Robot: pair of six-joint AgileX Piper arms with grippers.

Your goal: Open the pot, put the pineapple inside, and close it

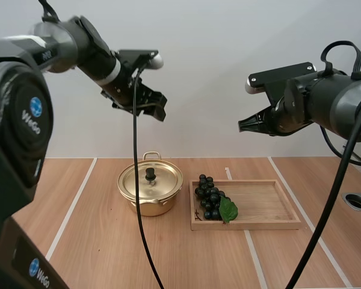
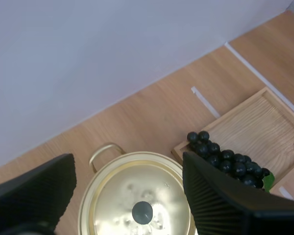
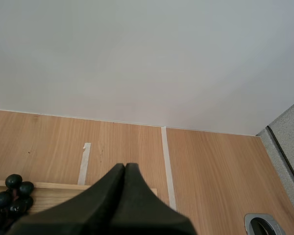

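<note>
A gold pot (image 1: 150,191) with its lid on and a black knob (image 1: 150,173) stands on the table left of a wooden tray (image 1: 271,208). Dark grapes (image 1: 211,197) with a green leaf lie at the tray's left end. My left gripper (image 1: 153,102) hangs open high above the pot. Its wrist view looks down on the lid (image 2: 139,200) and its knob (image 2: 142,212) between wide-apart fingers (image 2: 220,196). My right gripper (image 1: 242,125) is shut on nothing, high above the tray. Its closed fingers (image 3: 120,196) point past the tray's far edge.
White tape lines (image 1: 78,198) run across the wooden table. A round metal hole (image 1: 356,201) sits in the table at the far right, beyond the tray. A plain wall stands behind the table.
</note>
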